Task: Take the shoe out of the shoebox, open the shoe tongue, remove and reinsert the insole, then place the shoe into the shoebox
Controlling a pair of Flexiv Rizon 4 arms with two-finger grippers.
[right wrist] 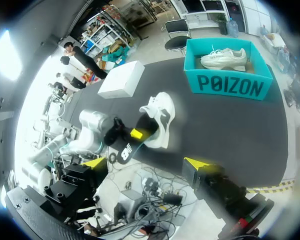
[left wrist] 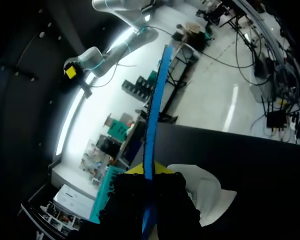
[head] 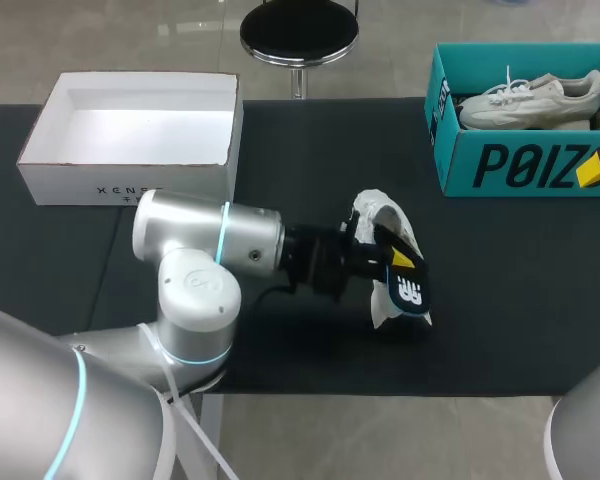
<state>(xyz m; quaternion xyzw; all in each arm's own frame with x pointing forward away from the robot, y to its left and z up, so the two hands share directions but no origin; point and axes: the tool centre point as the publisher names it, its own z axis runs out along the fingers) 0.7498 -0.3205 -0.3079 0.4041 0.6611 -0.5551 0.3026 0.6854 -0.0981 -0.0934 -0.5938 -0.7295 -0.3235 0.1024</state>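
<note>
A white shoe lies on the black table near the middle. My left gripper is right over it, shut on a dark blue insole with a white logo. The insole's far end hangs over the shoe's near end. In the left wrist view the insole stands edge-on, rising from between the fingers of the left gripper, with the shoe just beyond. The right wrist view looks down from well above the table's near side, where the shoe and insole lie far ahead of my open right gripper. The teal shoebox stands at the back right.
A second white shoe lies inside the teal shoebox. An open white box sits at the back left. One yellow fingertip of my right arm shows at the right edge, in front of the teal box.
</note>
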